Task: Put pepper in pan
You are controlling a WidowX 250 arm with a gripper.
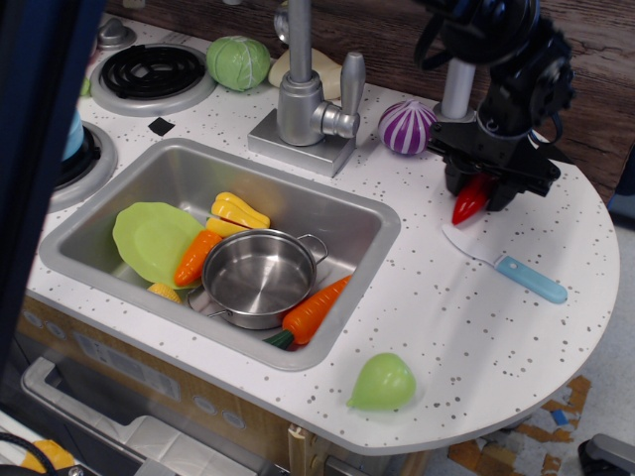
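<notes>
The red pepper point(469, 200) hangs tilted between the fingers of my gripper point(483, 188) over the right side of the counter, its pointed tip low and to the left. Its stem end is hidden by the gripper. The gripper is shut on the pepper. The pan point(258, 276), a shiny steel pot with two loop handles, sits empty in the sink point(372, 213), far to the lower left of the gripper.
In the sink around the pan lie a green plate point(151, 241), two orange carrots point(196, 258) point(316, 307) and yellow pieces point(236, 211). A blue-handled knife point(508, 265) lies just below the gripper. A purple onion point(408, 127), the faucet point(303, 104), a cabbage point(238, 61) and a green pear point(382, 383) stand on the counter.
</notes>
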